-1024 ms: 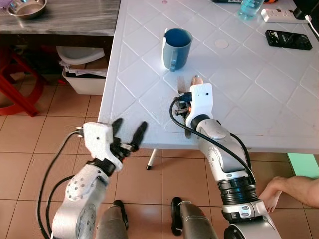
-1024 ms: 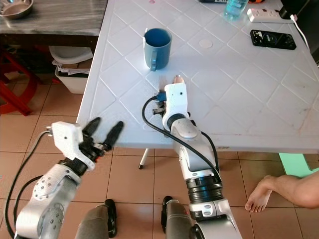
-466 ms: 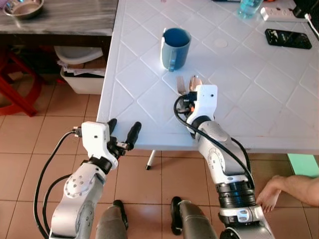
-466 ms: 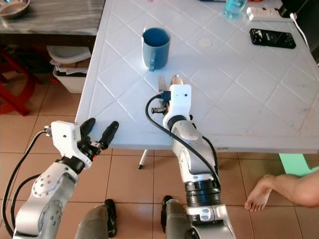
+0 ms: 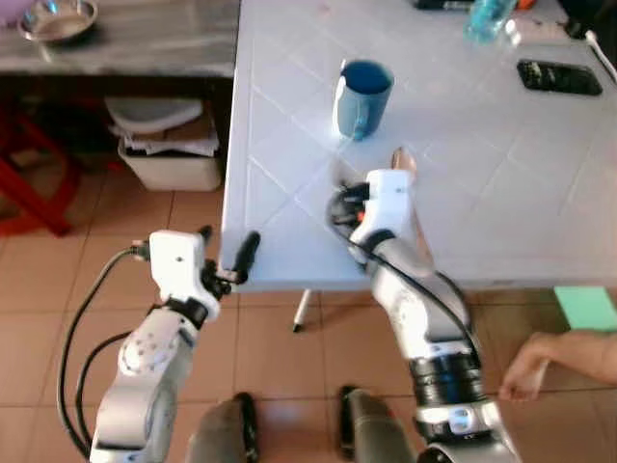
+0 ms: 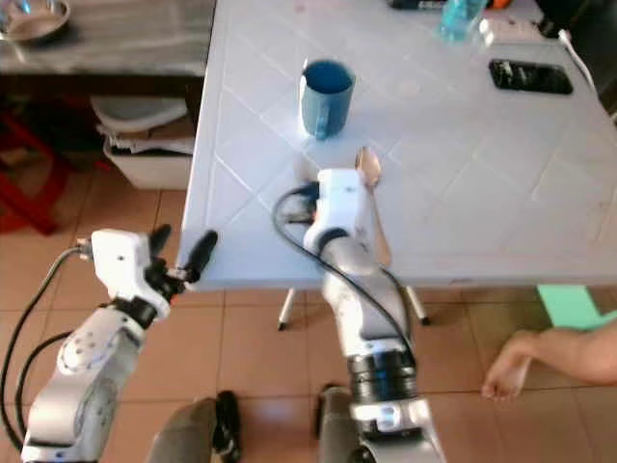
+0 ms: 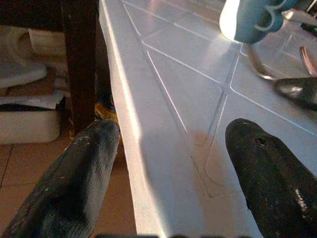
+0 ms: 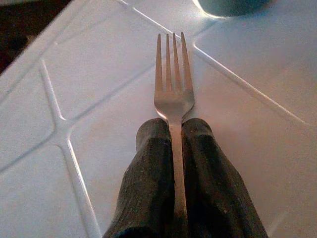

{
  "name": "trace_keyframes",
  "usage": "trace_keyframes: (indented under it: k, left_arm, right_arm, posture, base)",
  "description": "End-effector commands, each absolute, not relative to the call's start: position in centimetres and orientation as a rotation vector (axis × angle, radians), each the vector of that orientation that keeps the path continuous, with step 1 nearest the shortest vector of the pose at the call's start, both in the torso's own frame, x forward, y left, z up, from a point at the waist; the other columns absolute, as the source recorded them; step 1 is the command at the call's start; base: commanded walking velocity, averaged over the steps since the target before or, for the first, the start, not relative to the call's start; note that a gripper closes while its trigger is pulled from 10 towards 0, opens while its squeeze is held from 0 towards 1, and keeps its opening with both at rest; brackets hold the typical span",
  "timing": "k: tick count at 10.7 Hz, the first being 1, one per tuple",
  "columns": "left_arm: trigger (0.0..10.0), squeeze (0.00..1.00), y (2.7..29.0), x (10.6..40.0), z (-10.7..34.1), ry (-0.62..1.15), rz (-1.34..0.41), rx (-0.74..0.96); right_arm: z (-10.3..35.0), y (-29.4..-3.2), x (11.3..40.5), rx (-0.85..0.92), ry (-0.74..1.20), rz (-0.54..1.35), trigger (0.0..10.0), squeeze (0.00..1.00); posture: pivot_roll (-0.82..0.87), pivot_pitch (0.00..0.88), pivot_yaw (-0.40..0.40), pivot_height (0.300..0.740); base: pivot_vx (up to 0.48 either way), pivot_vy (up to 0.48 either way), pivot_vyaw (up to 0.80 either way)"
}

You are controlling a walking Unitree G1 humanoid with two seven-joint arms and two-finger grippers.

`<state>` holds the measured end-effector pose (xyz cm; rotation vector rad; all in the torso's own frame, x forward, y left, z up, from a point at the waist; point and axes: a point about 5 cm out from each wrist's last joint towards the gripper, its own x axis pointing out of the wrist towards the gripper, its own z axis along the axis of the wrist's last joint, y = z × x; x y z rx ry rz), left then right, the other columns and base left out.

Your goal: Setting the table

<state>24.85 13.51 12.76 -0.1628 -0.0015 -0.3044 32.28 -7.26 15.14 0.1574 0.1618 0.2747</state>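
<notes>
A blue mug [image 5: 362, 99] stands on the white table [image 5: 540, 183], near its left side. Just in front of the mug lies a spoon [image 5: 405, 169], bowl toward the mug. My right gripper [image 8: 173, 126] is low over the table, left of the spoon, shut on the handle of a fork [image 8: 172, 94]. The fork's tines point toward the mug and lie flat on or just above the surface. My left gripper [image 5: 228, 253] is open at the table's front left edge, one of its fingers [image 7: 84, 168] off the edge and the other over the tabletop, with nothing between them.
A dark side table with a metal bowl [image 5: 58, 19] stands to the left, a white bin [image 5: 164, 145] under it and a red stool [image 5: 29, 183] beside it. A phone [image 5: 559, 77], bottle [image 5: 487, 17] and power strip [image 5: 535, 31] sit far right. A person's bare limb [image 5: 549, 352] is on the floor at right.
The camera has shifted. My right gripper has slid left off the spoon with the fork, leaving the spoon uncovered. My left gripper has come up against the table's edge.
</notes>
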Motion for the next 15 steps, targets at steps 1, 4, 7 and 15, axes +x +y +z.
trace_keyframes:
  k: [1, 4, 7, 15]
  left_arm:
    - [10.0, 0.00, 13.4, 24.7, 12.3, 0.016, -0.304, -0.156]
    - [10.0, 0.00, 14.5, 25.2, 12.0, 0.009, -0.206, -0.103]
    - [10.0, 0.00, 14.9, 25.7, 12.3, -0.021, -0.186, -0.067]
    - [10.0, 0.00, 15.0, 26.6, 12.7, -0.062, -0.138, -0.041]
  right_arm:
    - [14.1, -6.4, 31.9, 0.174, 0.211, 0.319, 0.0, 0.00]
    - [14.8, -6.4, 31.8, 0.126, 0.141, 0.338, 0.0, 0.00]
    - [16.4, -7.4, 31.7, 0.051, -0.010, 0.312, 0.0, 0.00]
    - [16.8, -12.5, 30.5, -0.016, -0.125, 0.167, 0.0, 0.00]
  posture:
    - [-0.04, 0.244, -0.010, 0.740]
    - [-0.04, 0.226, -0.010, 0.740]
    - [-0.04, 0.197, -0.004, 0.740]
    - [-0.05, 0.176, 0.005, 0.740]
  base:
    - [0.000, 0.476, 0.00]
    - [0.000, 0.472, 0.00]
    - [0.099, 0.429, 0.00]
    - [0.449, 0.033, 0.00]
